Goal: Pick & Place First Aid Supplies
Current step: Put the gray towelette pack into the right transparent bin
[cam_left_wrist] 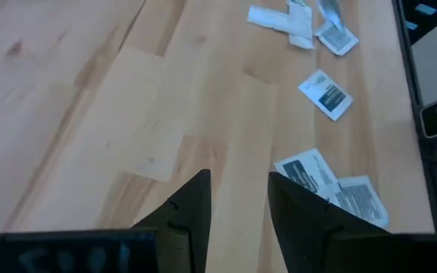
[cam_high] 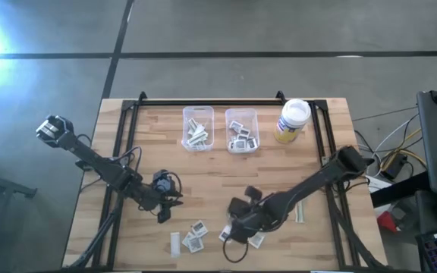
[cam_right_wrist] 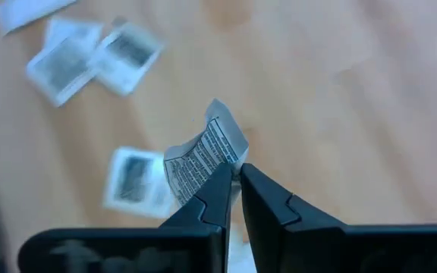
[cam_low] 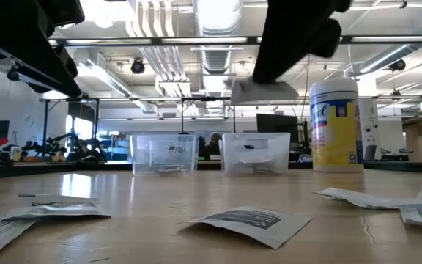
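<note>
Now my right gripper [cam_right_wrist: 234,173] pinches a white printed packet [cam_right_wrist: 203,152] above the table [cam_high: 211,174], my left gripper [cam_left_wrist: 237,186] hangs parted, empty, over bare wood.

the yellow jar [cam_low: 335,126] with the white lid carries a brand label, but its letters cannot be read with certainty. the paper packets [cam_low: 249,221] bear dark print too small to read.

Two clear bins [cam_high: 198,127], one jar [cam_high: 291,120]
</note>
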Controlling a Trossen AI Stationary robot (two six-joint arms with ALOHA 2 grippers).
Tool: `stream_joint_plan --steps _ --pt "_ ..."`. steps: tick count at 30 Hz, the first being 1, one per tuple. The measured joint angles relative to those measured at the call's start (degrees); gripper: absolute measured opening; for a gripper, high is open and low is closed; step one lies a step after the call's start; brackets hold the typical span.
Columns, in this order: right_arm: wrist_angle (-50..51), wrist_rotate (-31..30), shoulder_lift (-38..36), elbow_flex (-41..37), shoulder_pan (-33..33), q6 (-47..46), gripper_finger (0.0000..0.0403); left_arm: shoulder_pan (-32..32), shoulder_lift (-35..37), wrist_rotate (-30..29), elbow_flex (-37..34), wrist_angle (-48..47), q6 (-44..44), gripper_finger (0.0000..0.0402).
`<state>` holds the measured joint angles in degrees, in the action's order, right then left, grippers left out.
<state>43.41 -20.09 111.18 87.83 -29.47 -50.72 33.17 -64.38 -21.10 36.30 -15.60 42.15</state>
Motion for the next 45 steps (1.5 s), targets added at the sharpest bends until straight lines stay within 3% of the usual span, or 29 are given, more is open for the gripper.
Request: stream_joint_plan --steps 14,22,27,37,45 --pt "7.4 -27.9 -12.8 -0.3 4.8 12.1 0.0026 0.0 0.0 0.0 0.0 1.8 1.5 0.0124" --pt "7.4 -37.1 -15.3 -0.5 13.1 21.1 0.0026 0.0 0.0 0.2 0.0 2.1 1.6 0.0124" --pt "7.6 -35.2 -15.0 -0.8 20.9 24.6 0.0026 0.0 0.0 0.2 0.0 2.3 1.6 0.0124" --pt "7.2 -15.8 -14.6 -6.4 35.8 24.8 0.0026 1.3 0.0 -0.9 0.0 2.3 1.6 0.0124" --pt "1.4 -2.7 -14.6 -11.4 42.2 27.8 0.0026 2.0 0.0 -2.1 0.0 2.4 0.2 0.0124"
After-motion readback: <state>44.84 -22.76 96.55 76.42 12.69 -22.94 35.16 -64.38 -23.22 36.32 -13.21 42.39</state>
